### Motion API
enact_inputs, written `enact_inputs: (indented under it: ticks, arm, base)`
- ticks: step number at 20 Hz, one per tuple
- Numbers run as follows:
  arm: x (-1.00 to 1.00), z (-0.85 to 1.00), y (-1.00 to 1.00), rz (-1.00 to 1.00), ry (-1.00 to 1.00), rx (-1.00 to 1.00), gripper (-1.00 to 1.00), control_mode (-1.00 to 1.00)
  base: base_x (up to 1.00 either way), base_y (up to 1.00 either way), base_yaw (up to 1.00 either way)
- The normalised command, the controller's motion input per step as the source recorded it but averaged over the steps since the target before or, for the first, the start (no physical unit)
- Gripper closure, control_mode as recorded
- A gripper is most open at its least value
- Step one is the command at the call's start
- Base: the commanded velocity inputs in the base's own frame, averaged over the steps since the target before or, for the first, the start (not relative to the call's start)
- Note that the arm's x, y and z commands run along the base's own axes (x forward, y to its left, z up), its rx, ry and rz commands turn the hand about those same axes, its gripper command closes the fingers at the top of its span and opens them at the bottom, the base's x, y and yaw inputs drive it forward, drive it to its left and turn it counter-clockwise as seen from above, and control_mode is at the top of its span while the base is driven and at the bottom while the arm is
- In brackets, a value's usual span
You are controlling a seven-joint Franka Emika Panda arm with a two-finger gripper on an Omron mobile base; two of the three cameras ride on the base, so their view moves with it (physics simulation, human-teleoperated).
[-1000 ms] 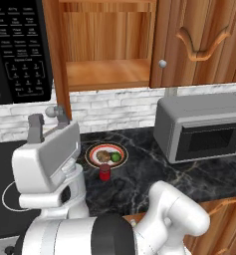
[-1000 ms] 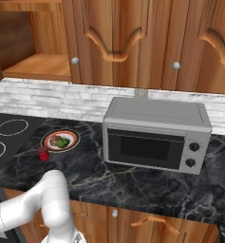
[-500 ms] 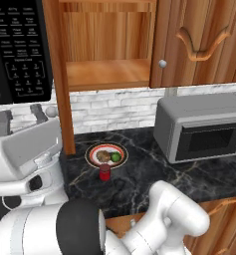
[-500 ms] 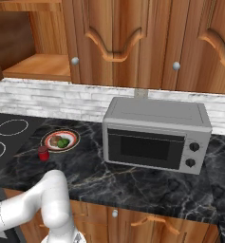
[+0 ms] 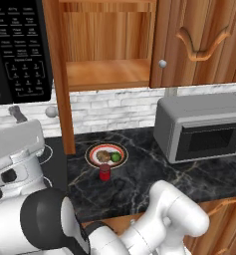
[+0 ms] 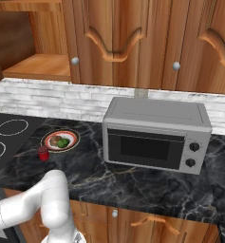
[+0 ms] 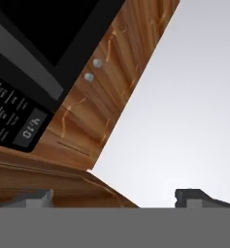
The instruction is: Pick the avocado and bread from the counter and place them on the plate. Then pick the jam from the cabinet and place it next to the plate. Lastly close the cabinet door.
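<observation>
The tool [image 7: 114, 197] is released and carries nothing, its tips spread wide at the bottom of the hand view. It points up at the open door [image 7: 104, 104], seen edge-on with a black appliance panel [image 7: 19, 116] alongside.

Well away from the tool, down on the worktop [image 5: 139, 174], the plate [image 5: 106, 155] carries the bread [image 5: 103, 156] and avocado [image 5: 116, 157], and the jam [image 5: 105, 172] stands just beside the plate's rim. The cabinet [image 5: 107, 74] looks bare. By my reading only the door remains.

Risks: the door shows the tool mostly its thin edge, so a push could skid off. A wide swing could clip the black panel or the door's edge instead of its face.

The hand view shows the two small knobs [image 7: 93, 70]. The right base view adds the stove rings [image 6: 12, 127] and the microwave [image 6: 156, 135] front, plus the shelf's corner.
</observation>
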Motion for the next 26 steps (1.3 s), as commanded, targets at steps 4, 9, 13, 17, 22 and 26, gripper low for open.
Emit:
enact_inputs:
  ticks: [4,9,13,17,22,26]
  arm:
    - [0.41,-0.37,0.59,-0.05,0.16,-0.01,-1.00,-1.00]
    - [0.44,-0.39,0.61,-0.06,0.16,-0.02,-1.00,-1.00]
    - [0.56,-0.31,0.45,-0.07,0.17,0.00,-1.00,-1.00]
    - [0.64,-0.16,0.15,-0.05,0.13,0.00,-1.00,-1.00]
    - [0.40,-0.06,-0.01,-0.02,0.07,0.01,-1.00,-1.00]
    - [-0.61,0.37,-0.78,-0.01,-0.01,0.19,-1.00,-1.00]
  base:
    - [0.00,0.00,0.00]
    - [0.00,0.00,0.00]
    - [0.00,0.00,0.00]
    - [0.00,0.00,0.00]
    - [0.00,0.00,0.00]
    - [0.00,0.00,0.00]
